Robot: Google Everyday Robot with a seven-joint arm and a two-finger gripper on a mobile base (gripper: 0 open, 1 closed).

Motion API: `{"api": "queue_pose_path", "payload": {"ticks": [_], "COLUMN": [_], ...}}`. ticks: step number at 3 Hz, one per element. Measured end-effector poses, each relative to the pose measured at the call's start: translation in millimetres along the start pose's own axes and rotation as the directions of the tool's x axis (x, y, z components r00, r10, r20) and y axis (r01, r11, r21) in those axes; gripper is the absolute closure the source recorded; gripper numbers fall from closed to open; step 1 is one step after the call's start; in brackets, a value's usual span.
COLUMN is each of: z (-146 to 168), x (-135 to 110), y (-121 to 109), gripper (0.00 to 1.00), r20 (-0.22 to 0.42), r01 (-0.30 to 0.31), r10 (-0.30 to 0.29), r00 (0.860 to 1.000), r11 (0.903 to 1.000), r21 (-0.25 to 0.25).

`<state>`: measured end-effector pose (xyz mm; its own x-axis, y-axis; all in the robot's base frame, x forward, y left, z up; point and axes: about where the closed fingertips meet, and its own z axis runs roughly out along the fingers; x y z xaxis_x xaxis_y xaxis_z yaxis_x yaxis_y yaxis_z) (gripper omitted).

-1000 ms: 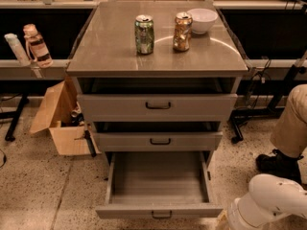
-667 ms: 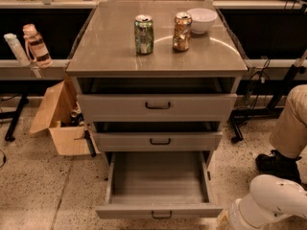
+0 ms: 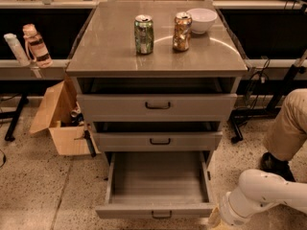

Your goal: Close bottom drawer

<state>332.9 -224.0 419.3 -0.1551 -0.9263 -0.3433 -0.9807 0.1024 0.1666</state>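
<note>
Tool (image 3: 214, 220) low rt, beside open bottom drawer (image 3: 159, 181) front.

Near right, white arm (image 3: 268, 195) runs to the near edge, where the gripper is just in frame. Trouser leg (image 3: 288, 126) cut by right edge. Contents of cardboard box (image 3: 57, 121), left, too dim to tell.

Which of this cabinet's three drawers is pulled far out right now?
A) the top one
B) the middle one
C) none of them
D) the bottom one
D: the bottom drawer juts far forward with its plain grey inside showing. The gripper is just in view, at the end of the white arm at lower right.
</note>
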Motion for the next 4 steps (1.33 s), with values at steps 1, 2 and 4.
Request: {"api": "queue_pose_path", "payload": {"ticks": [1,2,4], "z": [15,32,94], "x": [-1,2,16], "y": [-13,-22,-59], "gripper": [1.0,1.0,1.0], "r20": [0.006,0.01,-0.005], "r01": [-0.007,-0.017,-0.077], "r10": [0.007,0.017,0.077], "r00": [1.0,1.0,0.997], "r11": [0.9999,0.9997,0.9944], "r21": [-0.01,-0.016,-0.071]}}
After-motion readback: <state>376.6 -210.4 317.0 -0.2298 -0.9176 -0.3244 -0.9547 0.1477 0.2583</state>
